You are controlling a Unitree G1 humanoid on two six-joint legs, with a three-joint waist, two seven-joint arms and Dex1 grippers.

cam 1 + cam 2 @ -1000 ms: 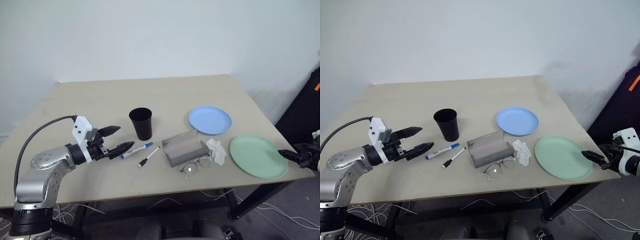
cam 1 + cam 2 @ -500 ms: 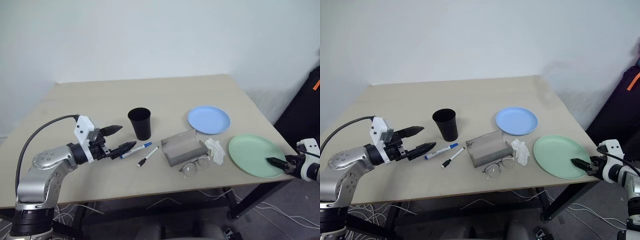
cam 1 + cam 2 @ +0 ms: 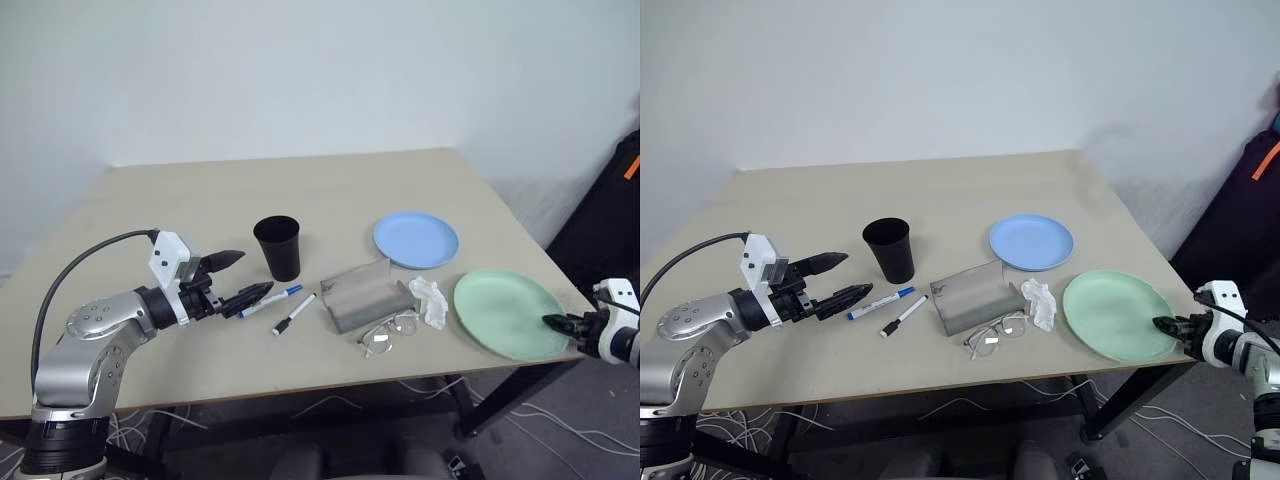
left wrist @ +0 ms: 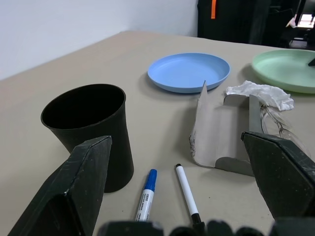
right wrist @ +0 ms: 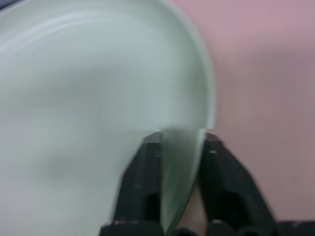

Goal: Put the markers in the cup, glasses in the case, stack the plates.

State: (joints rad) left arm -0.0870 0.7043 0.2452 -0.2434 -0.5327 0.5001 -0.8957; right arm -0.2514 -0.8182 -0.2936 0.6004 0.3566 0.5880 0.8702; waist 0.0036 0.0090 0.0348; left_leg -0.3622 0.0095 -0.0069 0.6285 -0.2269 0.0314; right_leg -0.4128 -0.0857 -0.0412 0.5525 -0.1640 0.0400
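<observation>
**Inspector:** Start with the plates. Where are they sitting?

**Robot:** The mint green plate (image 3: 1113,315) is lying at the lower right of the frame, at the table's (image 3: 940,190) right front corner. My right gripper (image 3: 1167,324) is clamped on its outer rim; in the right wrist view my fingers (image 5: 142,172) are pinching the rim between them. The light blue plate (image 3: 1031,241) is lying flat just up and left of the green one, apart from it.

**Inspector:** And the items in the centre of the frame?

**Robot:** The grey case (image 3: 975,296) is standing open in the middle, its lid raised. The glasses (image 3: 990,335) are lying on the table just below it, touching or nearly touching its front edge; I cannot tell which. A crumpled white tissue (image 3: 1042,301) is sitting between the case and the green plate.

**Inspector:** Markers and cup?

**Robot:** The black cup (image 3: 889,250) is standing upright, left of centre. The blue-capped marker (image 3: 880,302) and the black-capped marker (image 3: 904,315) are lying side by side below it, both on the table.

**Inspector:** Your left hand?

**Robot:** My left gripper (image 3: 838,278) is hovering at the left of the frame with its fingers spread wide, grasping nothing, its tips pointing at the blue-capped marker.
</observation>
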